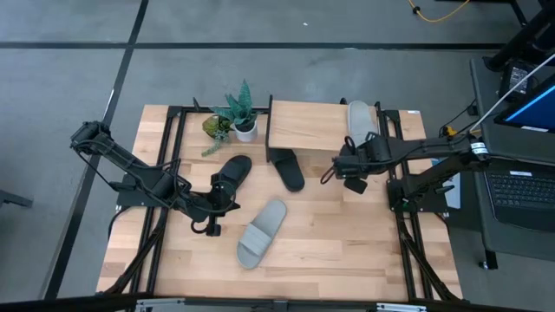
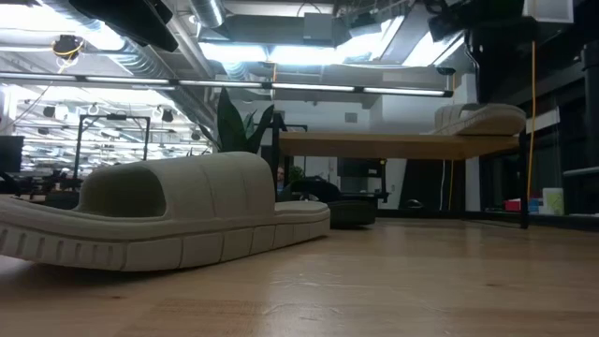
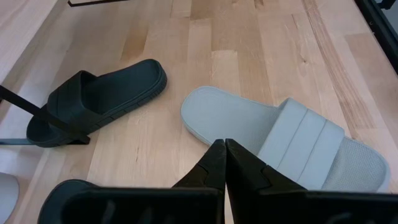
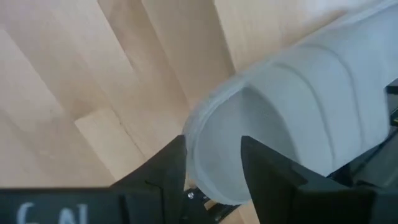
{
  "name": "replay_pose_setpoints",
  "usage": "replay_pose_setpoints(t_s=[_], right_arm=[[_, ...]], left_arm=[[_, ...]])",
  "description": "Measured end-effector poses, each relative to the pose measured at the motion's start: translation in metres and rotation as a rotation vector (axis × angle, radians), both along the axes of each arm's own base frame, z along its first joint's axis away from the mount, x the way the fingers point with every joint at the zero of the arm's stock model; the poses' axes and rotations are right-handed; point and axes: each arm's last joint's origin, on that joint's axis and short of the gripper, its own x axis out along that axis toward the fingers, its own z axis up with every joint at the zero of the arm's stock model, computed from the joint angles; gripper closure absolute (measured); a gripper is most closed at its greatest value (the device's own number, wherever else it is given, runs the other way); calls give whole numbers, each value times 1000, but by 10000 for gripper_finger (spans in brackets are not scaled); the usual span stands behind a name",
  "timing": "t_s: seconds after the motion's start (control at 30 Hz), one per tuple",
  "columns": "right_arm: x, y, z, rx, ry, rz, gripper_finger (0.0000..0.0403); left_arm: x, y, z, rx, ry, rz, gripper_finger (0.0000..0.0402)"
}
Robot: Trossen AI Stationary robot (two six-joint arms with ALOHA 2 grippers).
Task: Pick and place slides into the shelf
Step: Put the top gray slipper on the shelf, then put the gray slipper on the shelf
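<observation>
Altogether two black slides (image 1: 232,171), two grey slides (image 1: 262,232); left tool (image 3: 224,163) pinched together, right tool (image 4: 212,160) seemingly spread astride one grey

Four slides are seen, two light grey and two black, each with a wide strap. One grey slide (image 1: 359,120) lies on the right end of the shelf (image 1: 308,130), a low rack with a light wood top board and thin black frame. One black slide (image 1: 290,170) lies on the tabletop, partly tucked under the shelf's front edge. The second black slide (image 1: 234,172) lies left of it, angled, near the shelf. The other grey slide (image 1: 262,233) lies diagonally on the tabletop, well apart from the shelf.
</observation>
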Motion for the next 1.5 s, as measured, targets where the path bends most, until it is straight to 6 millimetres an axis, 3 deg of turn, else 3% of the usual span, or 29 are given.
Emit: replay_pose_setpoints(t_s=[0.23,0.4,0.53,0.7,0.93,1.17,1.5], right_arm=[[5,0,25,5,-98,11,249],[6,0,30,8,-130,-10,254],[6,4,30,10,-129,7,295],[4,14,32,17,-155,39,388],[3,44,36,-105,-326,99,396],[15,85,0,-52,-486,256,391],[27,120,-59,31,-774,436,388]], left_arm=[[0,0,0,0,0,0,401],[0,0,0,0,0,0,401],[0,0,0,0,0,0,401],[0,0,0,7,1,-5,401],[0,0,0,8,2,-5,401],[-2,1,-2,19,33,-12,401],[-3,-5,-4,-55,92,-174,401]])
